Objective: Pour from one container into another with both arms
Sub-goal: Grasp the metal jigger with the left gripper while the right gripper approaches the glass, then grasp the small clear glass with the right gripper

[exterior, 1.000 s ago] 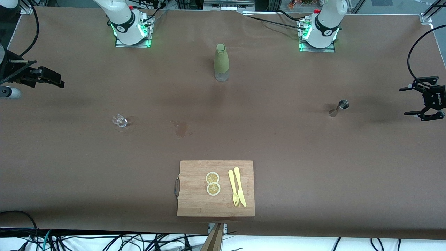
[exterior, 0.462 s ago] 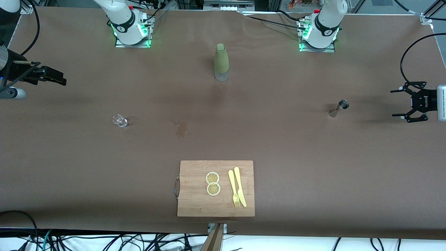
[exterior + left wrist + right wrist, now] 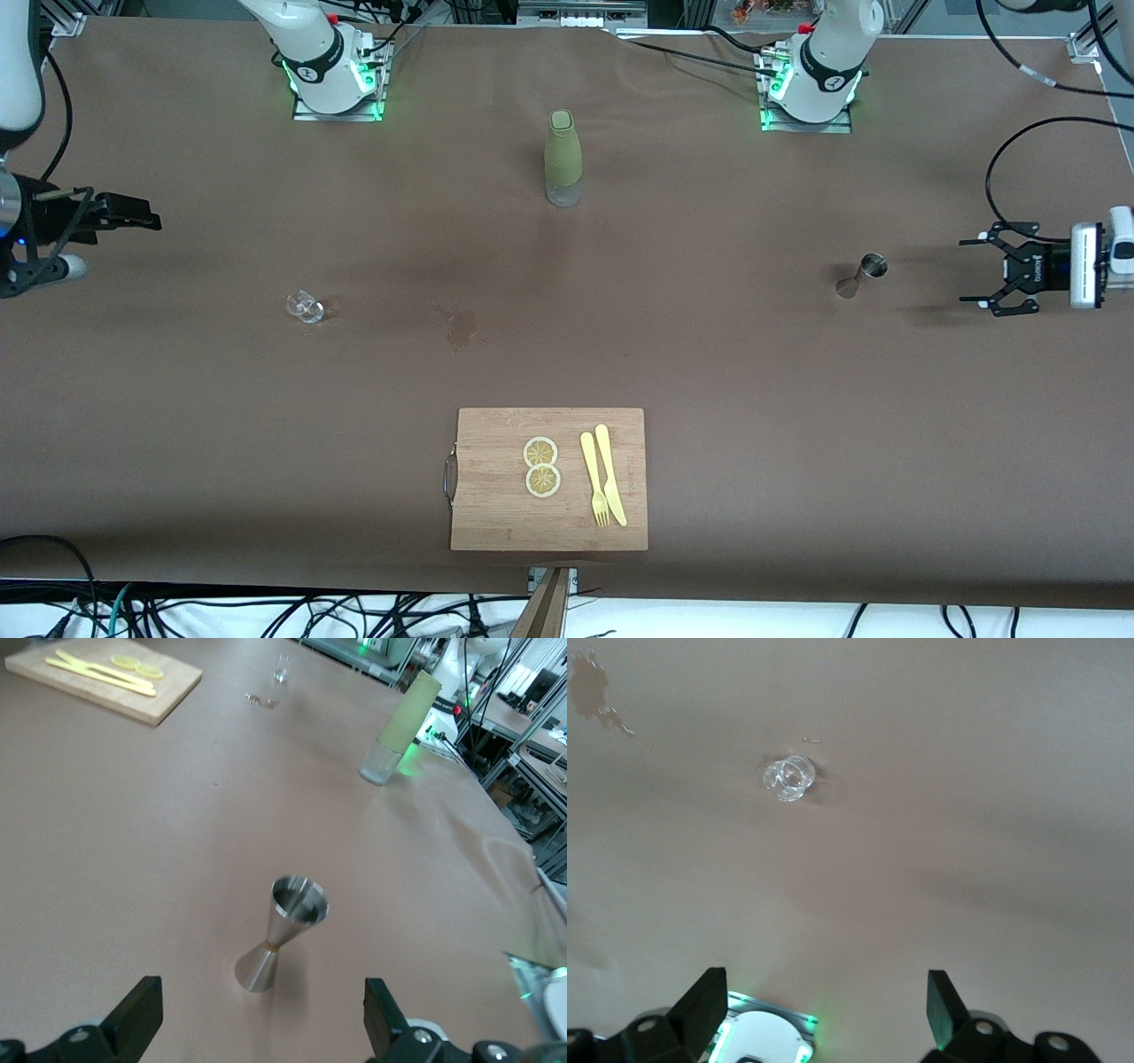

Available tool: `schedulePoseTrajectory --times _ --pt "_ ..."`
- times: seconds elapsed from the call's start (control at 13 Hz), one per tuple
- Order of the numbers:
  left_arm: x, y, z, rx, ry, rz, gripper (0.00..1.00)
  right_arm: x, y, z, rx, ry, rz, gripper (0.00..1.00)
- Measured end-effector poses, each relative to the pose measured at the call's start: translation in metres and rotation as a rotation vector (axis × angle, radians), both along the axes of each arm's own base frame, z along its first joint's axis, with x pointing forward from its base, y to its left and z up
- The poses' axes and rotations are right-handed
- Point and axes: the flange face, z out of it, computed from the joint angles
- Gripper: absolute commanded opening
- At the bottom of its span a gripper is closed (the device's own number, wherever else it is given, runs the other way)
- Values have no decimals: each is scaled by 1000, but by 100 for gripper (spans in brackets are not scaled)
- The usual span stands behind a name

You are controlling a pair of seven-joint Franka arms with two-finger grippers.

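Note:
A tiny clear glass cup stands on the brown table toward the right arm's end. A silvery hourglass jigger stands upright toward the left arm's end. My left gripper hangs low over the table at the left arm's end, open and pointing at the jigger, a short gap away. My right gripper is open over the table's edge at the right arm's end, well away from the cup. Neither holds anything.
A tall olive-green bottle stands mid-table near the arm bases. A wooden cutting board with lemon slices, a yellow fork and a knife lies near the front camera. A dark stain marks the table's middle.
My left gripper has come down, slightly nearer the jigger, and turned somewhat. My right gripper has shifted slightly. Cup and jigger have not moved.

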Motion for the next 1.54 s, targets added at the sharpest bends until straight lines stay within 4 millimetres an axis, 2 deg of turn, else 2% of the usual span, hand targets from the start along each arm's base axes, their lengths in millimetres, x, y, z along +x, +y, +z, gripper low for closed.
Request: schedulePoseTrajectory --times 0.15,0.31,0.46,0.77,0.92,1.08,1.23,1.54 --pt "-13 12 -30 -43 -41 1 100 7 -5 -29 33 34 80 100" --pt "-18 15 -40 -78 -82 1 100 13 -3 -46 75 42 156 100" --pt "-18 9 -56 -136 -134 7 100 16 -3 -58 177 33 230 100" --pt "-35 -8 -126 -269 -194 18 100 14 -40 -88 430 -33 304 100" --pt "-44 -17 -148 -331 -192 26 100 8 -50 -112 534 -54 314 100" --pt "-47 -25 -153 -376 -187 20 100 -7 -56 -143 603 -62 318 100" --pt "-49 -35 -155 -417 -185 12 100 -23 -53 -173 664 -82 357 100" --pt "-43 -66 -162 -473 -178 -19 100 -34 -54 -203 757 -222 502 100"
